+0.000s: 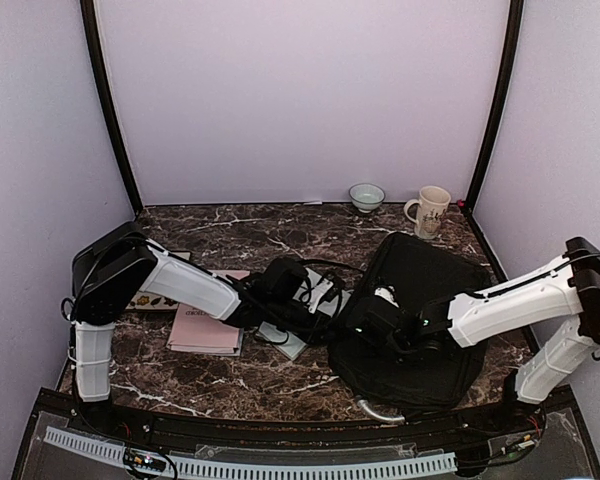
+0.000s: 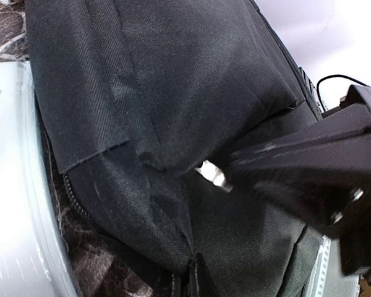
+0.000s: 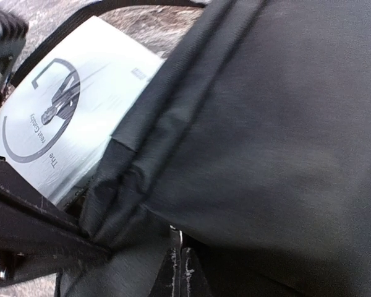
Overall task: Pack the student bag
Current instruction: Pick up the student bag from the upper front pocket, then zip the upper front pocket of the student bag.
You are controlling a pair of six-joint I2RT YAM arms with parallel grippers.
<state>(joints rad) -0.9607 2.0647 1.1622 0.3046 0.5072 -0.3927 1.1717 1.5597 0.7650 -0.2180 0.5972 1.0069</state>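
The large black soft fabric student bag lay flat on the right half of the dark marble-patterned table, its near corner close to the front edge. Both arms met at its left rim. The left gripper was pressed tight on a ridge of the bag's cloth, and the right gripper was closed on the bag's small metal zipper pull. From above, both sets of fingertips were lost, black on black, and we could not see inside the bag. A pale grey paperback book lay just beside the rim, partly under the left wrist; a pink book sat further left. Bare marble lay behind the bag, up to a small pale bowl and a cream mug by the back wall.
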